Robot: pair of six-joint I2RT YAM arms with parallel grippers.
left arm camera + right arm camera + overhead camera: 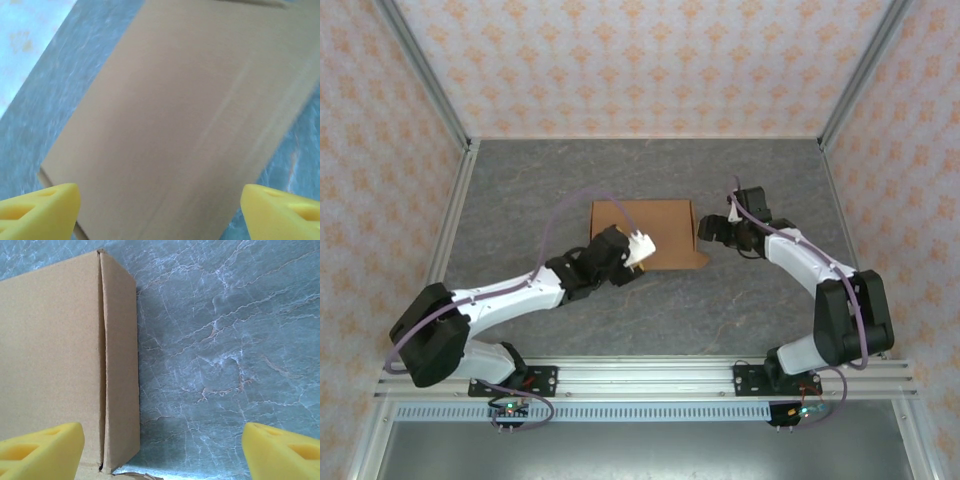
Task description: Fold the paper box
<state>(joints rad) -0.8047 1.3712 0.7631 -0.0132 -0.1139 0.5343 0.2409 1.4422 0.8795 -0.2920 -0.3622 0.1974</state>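
The box (642, 232) lies flat on the table (520, 200) and looks all but closed. It sits directly beneath the left claw (642, 246) and just inward of the right claw (712, 230). In the right wrist view, one finger of that claw hangs over the box's lid and the other over bare table. Both claws stand wide open and hold nothing. The left fingers (40, 210) hover above the lid, and I cannot tell whether they touch it. A thin seam gapes where the lid meets the side wall below the right claw, and a flap (703, 262) pokes out at the box corner on that claw's near side. What remains is probably seating the lid and tucking in that flap. To do it well, the left claw should press flat on the lid under itself so the box is pinned before anything is pushed. The right claw should then come in low and square against the wall, pushing toward the left claw rather than at the corner, which would likely spin the box or crumple the flap.
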